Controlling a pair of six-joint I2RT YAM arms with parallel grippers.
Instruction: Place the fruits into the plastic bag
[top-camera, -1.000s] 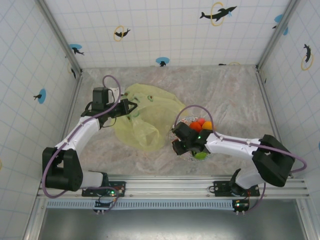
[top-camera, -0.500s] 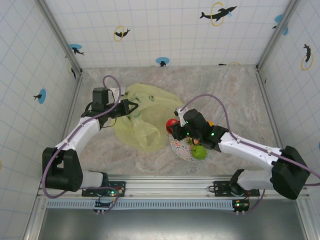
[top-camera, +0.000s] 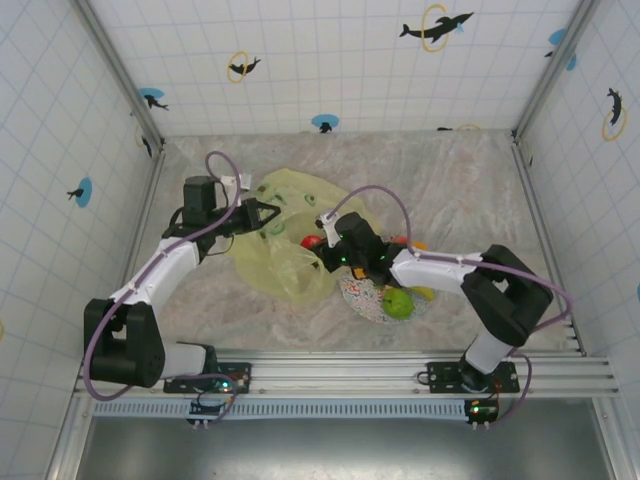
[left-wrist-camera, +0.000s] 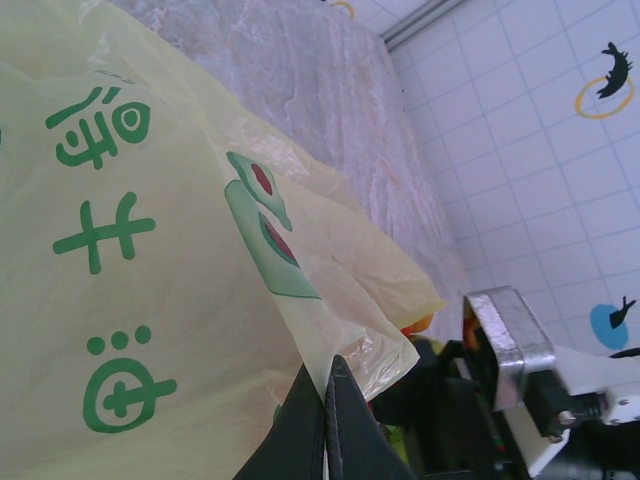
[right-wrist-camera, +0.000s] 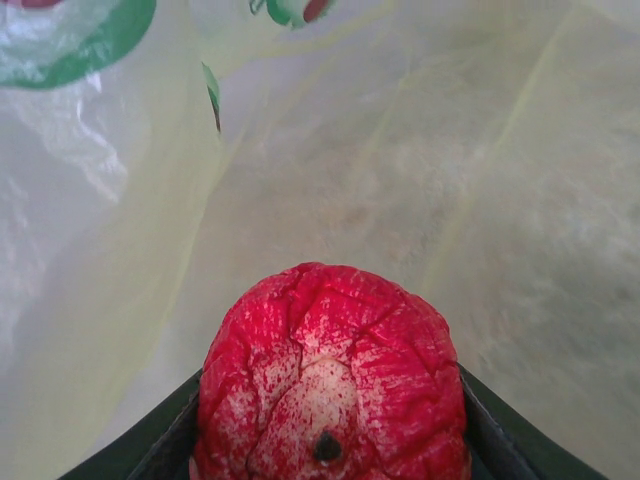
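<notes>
Overhead, a speckled plate bearing a green fruit lies at 4 o'clock of the yellow plastic bag; left wrist, the left gripper is pinched tight on its edge; right wrist, the right gripper clasps the red apple against bag film.

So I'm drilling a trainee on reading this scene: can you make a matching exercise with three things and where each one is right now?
Things:
1. red apple
2. plastic bag
3. green fruit

Places:
A. lying on the plate
B. held by the right gripper
C. edge pinched by the left gripper

Pairs: 1-B, 2-C, 3-A
</notes>
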